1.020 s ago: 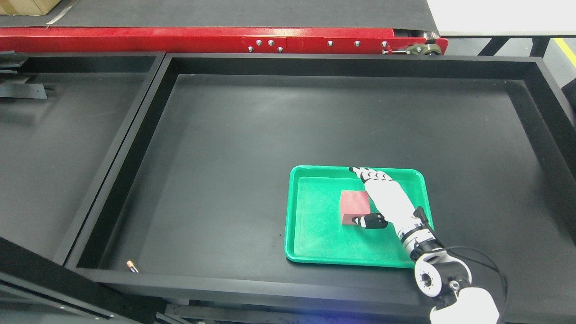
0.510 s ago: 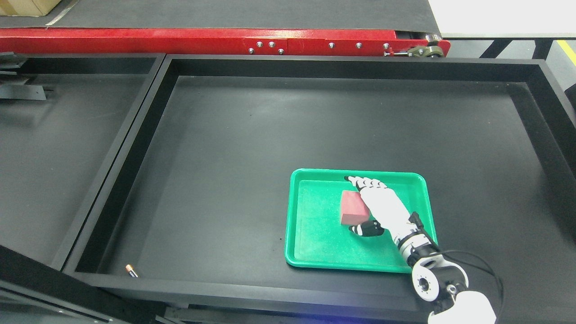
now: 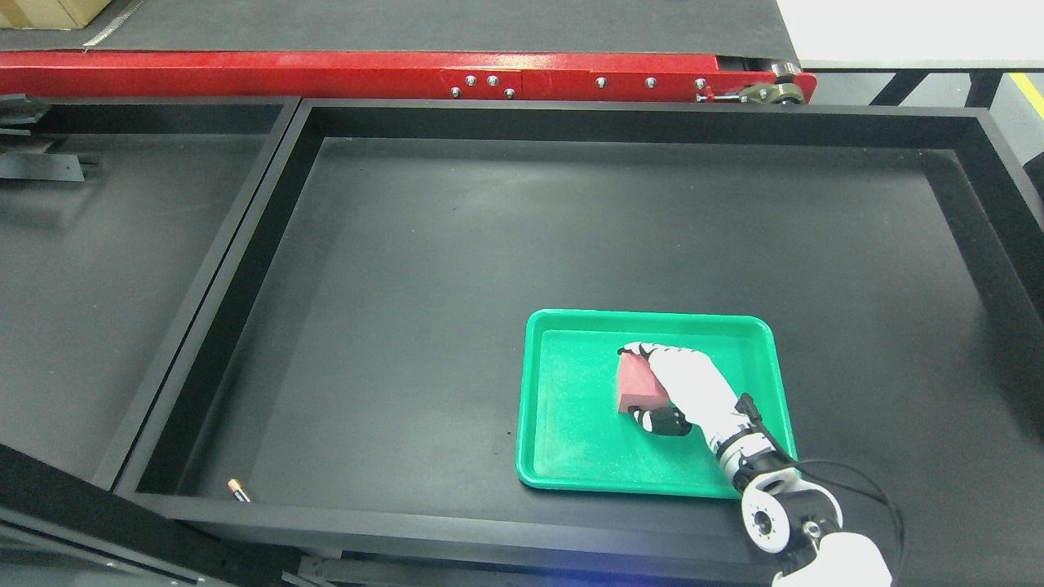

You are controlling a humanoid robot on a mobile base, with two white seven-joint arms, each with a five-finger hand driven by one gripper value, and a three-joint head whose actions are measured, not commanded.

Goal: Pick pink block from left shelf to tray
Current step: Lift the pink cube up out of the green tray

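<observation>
The pink block point(image 3: 634, 388) lies in the green tray point(image 3: 644, 315), on the floor of the large black bin. My right hand point(image 3: 634, 383) comes in from the lower right and covers the block's right side. Its fingers point(image 3: 632, 351) curl over the block's far edge and the thumb point(image 3: 652, 421) presses at its near edge, so the hand is shut on the block. Whether the block rests on the tray floor or is slightly raised cannot be told. The left arm does not show.
The black bin's raised walls point(image 3: 245, 244) surround the tray. A small battery point(image 3: 238, 489) lies at the bin's near left corner. A second black compartment point(image 3: 98, 269) lies to the left. A red conveyor rail point(image 3: 367, 75) runs along the back.
My right hand has drawn back toward me, and its fingers, stretched toward the tray's far rim before, now curl over the block's far edge. The block stays in the tray.
</observation>
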